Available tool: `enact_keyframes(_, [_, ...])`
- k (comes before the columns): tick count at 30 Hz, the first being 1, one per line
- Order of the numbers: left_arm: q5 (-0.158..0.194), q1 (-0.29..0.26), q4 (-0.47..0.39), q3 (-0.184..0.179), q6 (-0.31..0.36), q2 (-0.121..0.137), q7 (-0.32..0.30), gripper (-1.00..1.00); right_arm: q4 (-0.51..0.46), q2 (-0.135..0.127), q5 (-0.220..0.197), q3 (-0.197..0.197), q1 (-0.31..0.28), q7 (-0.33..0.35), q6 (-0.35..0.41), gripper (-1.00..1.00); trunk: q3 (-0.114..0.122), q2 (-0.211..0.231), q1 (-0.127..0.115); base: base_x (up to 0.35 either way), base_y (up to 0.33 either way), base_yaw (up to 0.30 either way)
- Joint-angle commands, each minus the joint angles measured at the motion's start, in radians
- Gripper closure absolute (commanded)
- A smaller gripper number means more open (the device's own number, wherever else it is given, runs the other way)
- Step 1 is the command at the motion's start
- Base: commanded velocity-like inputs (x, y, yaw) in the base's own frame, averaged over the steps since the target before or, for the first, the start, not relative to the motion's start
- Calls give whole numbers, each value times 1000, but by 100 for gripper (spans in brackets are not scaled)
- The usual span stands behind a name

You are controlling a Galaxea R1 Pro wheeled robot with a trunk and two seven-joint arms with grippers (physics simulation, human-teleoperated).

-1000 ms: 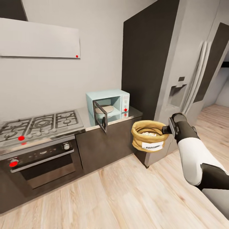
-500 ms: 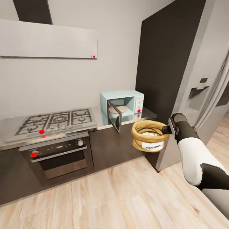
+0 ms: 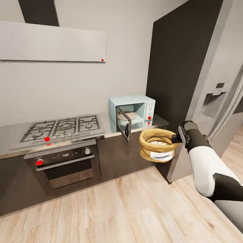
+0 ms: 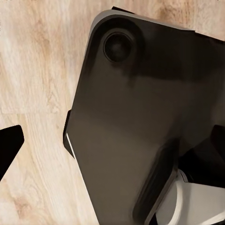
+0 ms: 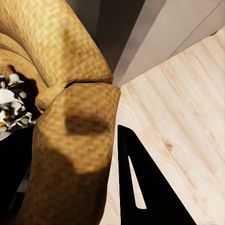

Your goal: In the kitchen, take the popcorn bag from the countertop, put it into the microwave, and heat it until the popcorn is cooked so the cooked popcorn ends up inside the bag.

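We see the popcorn bag [image 3: 158,145] held off the floor [image 3: 128,209] in front of the dark cabinet fronts, below and just right of the microwave's open door. Its mouth faces up, showing the pale popcorn [image 3: 157,142] heaped inside, and the white label faces us. Our right gripper [image 3: 176,137] is clamped on the bag's rolled rim at its right side; in the right wrist view one dark finger [image 5: 150,187] lies outside the tan cloth [image 5: 75,154] and the other is inside near the popcorn [image 5: 11,105].

The microwave [image 3: 133,111] stands on the bench [image 3: 111,126] at its right end, against the tall dark cabinet [image 3: 179,60]. Its door [image 3: 123,123] hangs open toward us, and a pale round plate [image 3: 127,116] lies inside.

To the left on the bench sits the gas hob [image 3: 62,126], with the built-in oven [image 3: 65,163] under it. The fridge [image 3: 219,91] stands at the right.

In the left wrist view we cannot tell how our left gripper [image 4: 9,150] is set; a dark part of the robot [image 4: 140,117] fills that view over the wood floor.
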Motion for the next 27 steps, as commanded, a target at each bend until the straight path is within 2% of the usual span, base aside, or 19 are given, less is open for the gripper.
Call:
enact_keyframes(1, [3,0,-1,0,-3,0,3,-100,-1,0,1,-1,-1,1,3,100,-1,-1,0,21,0,0])
enact_keyframes(15, [4,0,0,-1,-1,1,2,-100,-10,2,14,16,-1,-8,3,100,-1,-1,0,274,0,0])
enact_keyframes(19, [4,0,0,-1,-1,0,1,-100,-11,2,13,46,-1,-8,3,100,-1,-1,0,62,0,0])
enact_keyframes(27, [4,0,2,-2,-1,-1,1,-100,-13,1,3,51,-1,0,3,100,-1,-1,0,4,0,0])
